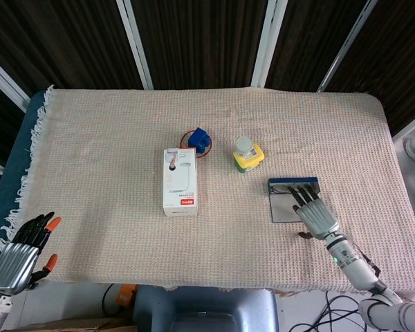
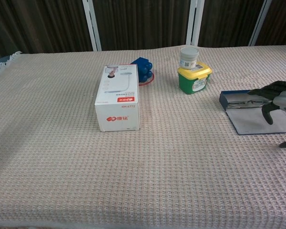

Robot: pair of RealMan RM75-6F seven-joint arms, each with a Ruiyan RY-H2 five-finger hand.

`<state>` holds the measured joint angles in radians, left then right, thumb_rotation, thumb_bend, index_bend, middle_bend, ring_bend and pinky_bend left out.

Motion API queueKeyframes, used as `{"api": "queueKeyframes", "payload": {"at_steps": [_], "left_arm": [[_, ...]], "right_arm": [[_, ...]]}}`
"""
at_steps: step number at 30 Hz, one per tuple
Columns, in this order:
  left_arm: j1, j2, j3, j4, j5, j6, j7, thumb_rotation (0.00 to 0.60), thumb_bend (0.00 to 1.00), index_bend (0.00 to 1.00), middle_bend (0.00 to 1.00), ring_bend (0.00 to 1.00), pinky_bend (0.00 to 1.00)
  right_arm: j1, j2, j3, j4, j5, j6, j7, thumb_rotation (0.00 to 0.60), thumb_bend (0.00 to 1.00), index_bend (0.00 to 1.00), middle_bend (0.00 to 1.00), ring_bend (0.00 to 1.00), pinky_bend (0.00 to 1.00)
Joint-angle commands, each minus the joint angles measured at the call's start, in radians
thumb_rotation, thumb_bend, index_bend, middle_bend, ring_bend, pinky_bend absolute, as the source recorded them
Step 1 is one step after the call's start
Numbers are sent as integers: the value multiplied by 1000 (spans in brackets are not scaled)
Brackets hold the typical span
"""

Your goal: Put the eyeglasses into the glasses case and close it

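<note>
- The right hand (image 1: pixel 317 216) lies palm down above the open glasses case (image 1: pixel 290 200), wrist toward the near table edge, forearm running back to the lower right corner of the head view.
- Its fingers (image 1: pixel 303 194) are straight and slightly apart, pointing toward the far side of the case; they grip nothing. The chest view shows the dark fingertips (image 2: pixel 268 110) curving down over the flat lid, and the thumb sticks out beside the case's near right side.
- The eyeglasses (image 2: pixel 245 98) rest in the blue tray at the far end of the case, just ahead of the fingertips; the grey lid is laid flat toward the robot, so the case is unclosed.
- The left hand (image 1: pixel 17 257) hangs off the table's near left corner, back of the hand up, fingers loosely extended with orange tips, holding nothing.
- A white box (image 1: pixel 180 181), a blue toy (image 1: pixel 200 140) on a red disc and a yellow-lidded jar (image 1: pixel 248 155) stand mid-table on the woven cloth (image 1: pixel 111 138).
</note>
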<state>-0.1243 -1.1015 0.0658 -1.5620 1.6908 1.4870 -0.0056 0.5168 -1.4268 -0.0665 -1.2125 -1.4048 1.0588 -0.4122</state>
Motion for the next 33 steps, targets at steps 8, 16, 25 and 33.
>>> {"api": "queueKeyframes", "payload": {"at_steps": [8,16,25,33], "left_arm": [[0,0,0,-1,0,0,1,600,393,0,0,0,129],[1,1,-2,1,-2,1,-1,600,395,0,0,0,130],[2,0,-2,1,-1,4,-1,600,394,0,0,0,129],[2,0,-2,0,-2,2,0,600,394,0,0,0,130]], "right_arm": [[6,-32,29,58,6,-35,-8,600,353,608,12,0,0],[10,-38,52,76,12,-45,-7,600,373,634,19,0,0],[13,-48,69,91,19,-56,-8,600,402,648,26,0,0],[11,-67,72,116,20,-63,-21,600,402,648,26,0,0]]}}
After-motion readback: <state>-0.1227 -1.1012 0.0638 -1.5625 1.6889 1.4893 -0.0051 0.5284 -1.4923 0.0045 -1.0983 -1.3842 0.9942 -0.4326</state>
